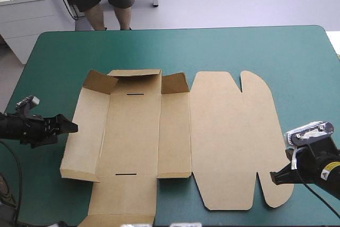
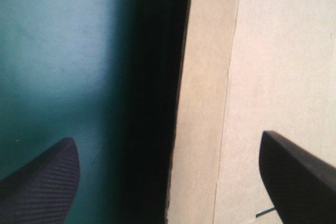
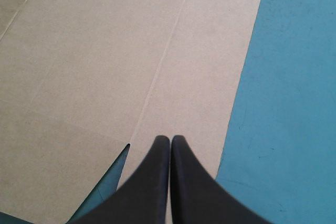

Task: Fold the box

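Note:
The brown box lies as a cut sheet in the middle of the table. Its far flaps stand partly raised, the left side panel tilts up a little, and the lid lies flat on the right. My left gripper is low at the left panel's outer edge. In the left wrist view the gripper is open, and the box edge runs between its fingers. My right gripper is at the lid's near right corner. In the right wrist view the gripper is shut over the board.
The box's near flap reaches the table's near edge. Bare teal-green cover lies right of the lid and beyond the box toward the far edge. A narrower strip of cover lies left of the box.

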`<action>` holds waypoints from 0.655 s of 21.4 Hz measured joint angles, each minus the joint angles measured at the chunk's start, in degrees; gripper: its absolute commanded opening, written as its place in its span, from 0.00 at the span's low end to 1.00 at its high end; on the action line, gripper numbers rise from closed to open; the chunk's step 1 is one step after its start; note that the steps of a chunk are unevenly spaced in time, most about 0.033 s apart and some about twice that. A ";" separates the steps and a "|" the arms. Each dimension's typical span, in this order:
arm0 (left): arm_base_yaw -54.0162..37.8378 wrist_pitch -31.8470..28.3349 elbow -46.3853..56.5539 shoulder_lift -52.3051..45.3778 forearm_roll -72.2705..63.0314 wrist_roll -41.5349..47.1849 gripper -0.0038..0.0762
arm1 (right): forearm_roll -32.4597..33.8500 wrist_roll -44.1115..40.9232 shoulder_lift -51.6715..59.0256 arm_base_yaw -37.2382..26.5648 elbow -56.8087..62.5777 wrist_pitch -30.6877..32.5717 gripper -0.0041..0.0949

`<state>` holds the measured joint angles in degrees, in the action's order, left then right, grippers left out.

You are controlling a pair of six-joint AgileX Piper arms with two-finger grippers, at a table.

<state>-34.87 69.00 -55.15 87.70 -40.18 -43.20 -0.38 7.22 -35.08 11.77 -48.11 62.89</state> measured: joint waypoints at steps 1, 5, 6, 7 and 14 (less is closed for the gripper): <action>0.71 0.00 0.20 0.00 0.00 -0.12 0.87 | 0.00 0.00 0.00 0.00 0.00 0.00 0.03; 5.15 -0.16 1.39 0.00 1.11 -0.28 0.87 | 0.00 0.00 0.00 0.00 0.00 0.00 0.03; 5.78 -0.16 1.46 0.05 1.41 0.06 0.87 | 0.00 0.00 0.00 0.00 0.00 0.00 0.03; 6.49 -0.16 1.57 0.05 1.68 0.79 0.87 | 0.00 0.00 0.00 0.00 0.00 0.00 0.03; 11.22 -0.08 1.42 4.34 3.63 3.71 0.86 | 0.00 0.00 0.00 0.00 0.00 0.00 0.03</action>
<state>-23.65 68.92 -53.73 92.04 -36.55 -39.49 -0.38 7.22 -35.08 11.77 -48.11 62.89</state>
